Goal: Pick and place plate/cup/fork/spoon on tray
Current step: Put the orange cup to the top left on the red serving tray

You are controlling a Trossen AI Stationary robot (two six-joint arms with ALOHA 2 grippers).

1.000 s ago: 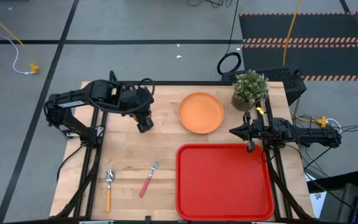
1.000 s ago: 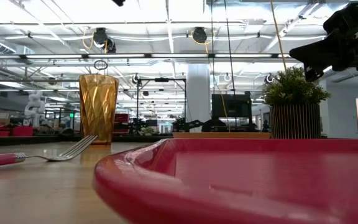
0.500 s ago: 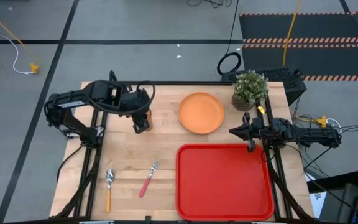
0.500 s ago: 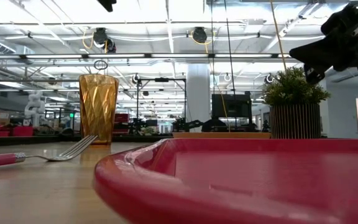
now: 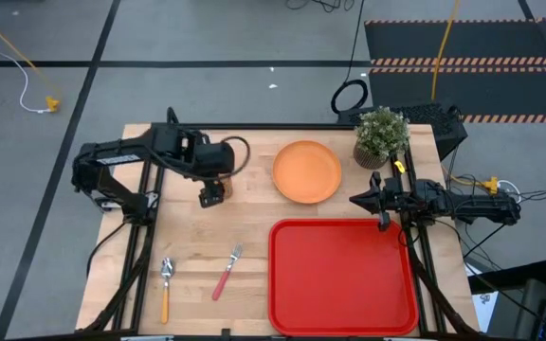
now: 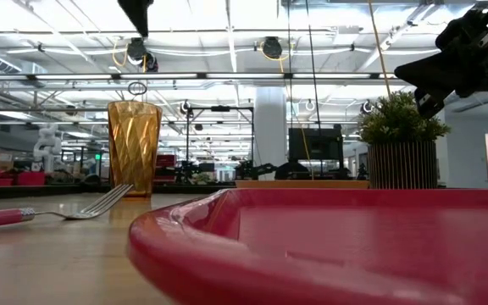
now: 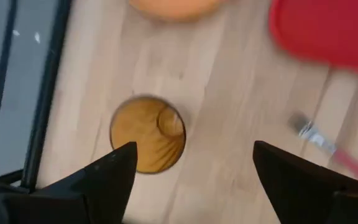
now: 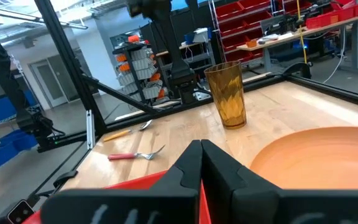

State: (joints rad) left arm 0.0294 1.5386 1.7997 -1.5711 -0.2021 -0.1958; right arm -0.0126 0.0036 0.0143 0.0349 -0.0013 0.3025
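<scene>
Cup (image 7: 148, 134) upright, mouth up | left claw (image 7: 191, 180) wide open above, empty | right claw (image 8: 202, 163) apparently closed, idle

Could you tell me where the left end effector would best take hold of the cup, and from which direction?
Probably at the rim, from straight above. The cup stands upright and open-mouthed, clear of the plate, and the left end effector already hangs open over it, so one finger could go inside the wall and one outside.
</scene>
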